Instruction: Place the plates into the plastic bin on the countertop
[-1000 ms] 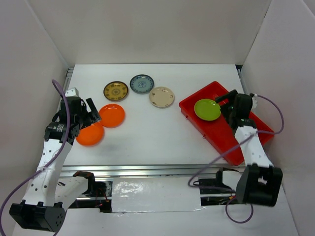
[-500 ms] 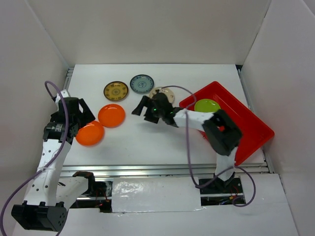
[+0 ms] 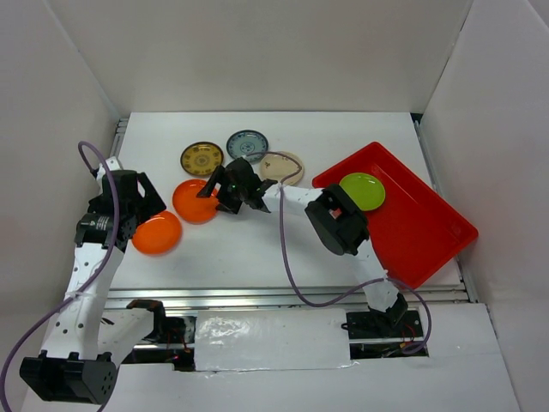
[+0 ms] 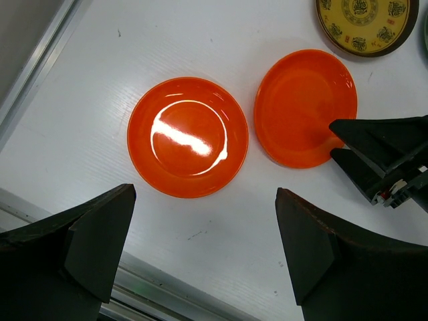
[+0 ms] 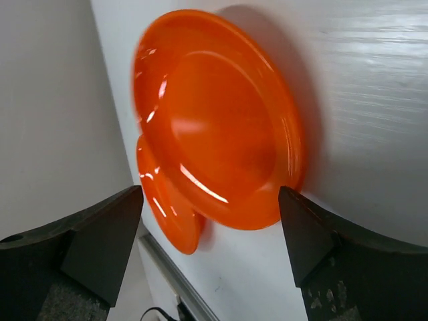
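Plate count, left to right: five lie loose on the countertop and one is in the bin, so I judge the task to be at an early stage. At far left the near orange plate sits under the left gripper, whose jaws stand wide and empty above it. Just beside it, with a thin gap in the left wrist view, is the far orange plate. The right gripper has its jaws spread wide at that plate's right rim, holding nothing that I can see, and I take this to be the next plate to go. Behind come the yellow-brown patterned plate and the blue-grey patterned plate, then the beige plate, partly under the right arm. The lime green plate lies alone in the red bin. No black plate or second beige one shows.

For room: the near orange plate is close to the countertop's left edge, with the left wall just beyond, so the left arm has little slack outward. The middle front of the countertop is bare, a fair lane towards the bin. The bin sits askew, one corner at the front rail and another near the right wall, with most of its floor free for more plates
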Action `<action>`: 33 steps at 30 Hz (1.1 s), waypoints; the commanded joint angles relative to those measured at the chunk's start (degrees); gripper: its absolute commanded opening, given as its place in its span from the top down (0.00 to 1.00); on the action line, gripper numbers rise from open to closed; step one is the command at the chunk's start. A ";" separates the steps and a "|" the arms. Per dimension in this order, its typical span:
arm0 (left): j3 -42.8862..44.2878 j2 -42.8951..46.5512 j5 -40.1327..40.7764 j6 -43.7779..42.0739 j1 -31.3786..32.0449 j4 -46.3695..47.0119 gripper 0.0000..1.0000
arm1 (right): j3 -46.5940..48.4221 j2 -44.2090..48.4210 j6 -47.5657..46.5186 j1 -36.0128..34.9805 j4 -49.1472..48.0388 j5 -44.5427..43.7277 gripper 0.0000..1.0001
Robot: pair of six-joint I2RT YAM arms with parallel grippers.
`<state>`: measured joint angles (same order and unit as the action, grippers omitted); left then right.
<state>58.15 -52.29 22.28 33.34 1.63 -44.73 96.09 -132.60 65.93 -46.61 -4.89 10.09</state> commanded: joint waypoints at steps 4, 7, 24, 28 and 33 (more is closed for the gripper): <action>1.97 1.23 -0.83 -0.38 -0.13 1.31 0.01 | -2.03 1.54 2.98 0.29 5.86 -5.78 0.11; 1.88 1.32 -1.45 -0.56 -0.13 1.49 0.01 | -6.60 4.61 3.24 0.12 2.26 -7.10 0.11; 1.35 0.35 -5.23 -2.05 -0.13 2.72 0.01 | -23.74 21.75 -3.53 3.98 -4.97 -3.84 0.06; 1.35 0.09 -5.85 -2.23 -0.13 2.81 0.01 | -27.19 24.14 -5.63 4.42 -1.36 -7.09 0.05; 1.35 0.26 -6.03 -2.49 -0.05 2.98 0.01 | -27.55 19.06 -6.34 5.74 -5.75 -0.26 0.11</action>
<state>58.15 -52.14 16.80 32.32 1.63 -44.27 68.18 -111.39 61.45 -41.17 -7.40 6.28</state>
